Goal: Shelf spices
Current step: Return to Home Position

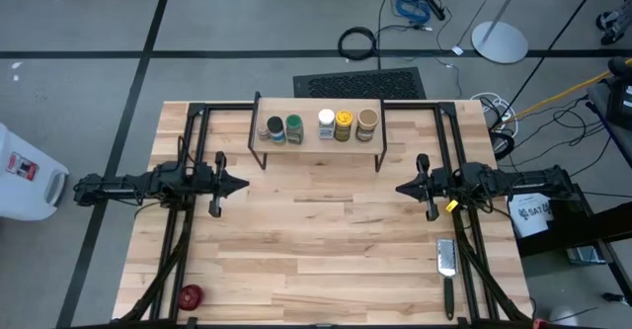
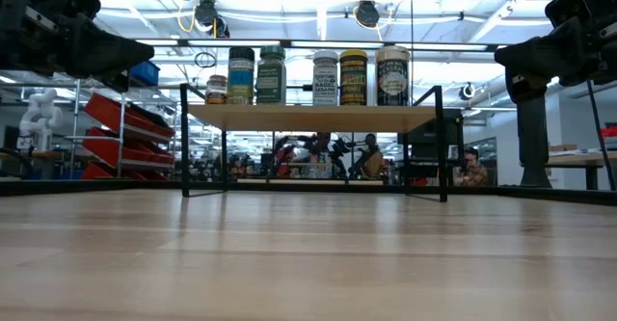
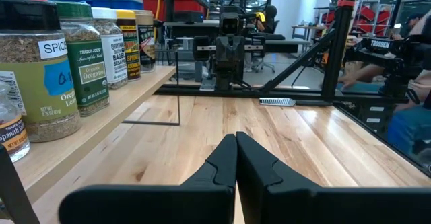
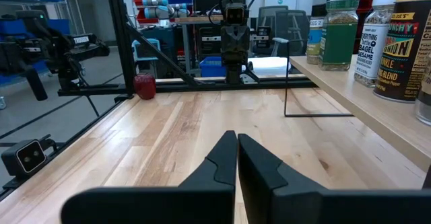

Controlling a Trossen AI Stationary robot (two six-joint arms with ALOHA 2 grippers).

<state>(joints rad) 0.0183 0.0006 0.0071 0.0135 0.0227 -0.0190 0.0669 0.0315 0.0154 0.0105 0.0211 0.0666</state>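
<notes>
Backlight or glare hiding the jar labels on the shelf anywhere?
Low view: ceiling lights behind the shelf turn the left arm and right arm into silhouettes, but labels on the jars are readable. High view: even light, no glare on the table. Left wrist view: labels well lit.

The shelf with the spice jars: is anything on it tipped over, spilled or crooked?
Nothing stands out. The jars all stand upright in one row on the shelf, lids on, nothing spilled. A small gap splits the row. The left gripper and right gripper wait shut, clear of it.
</notes>
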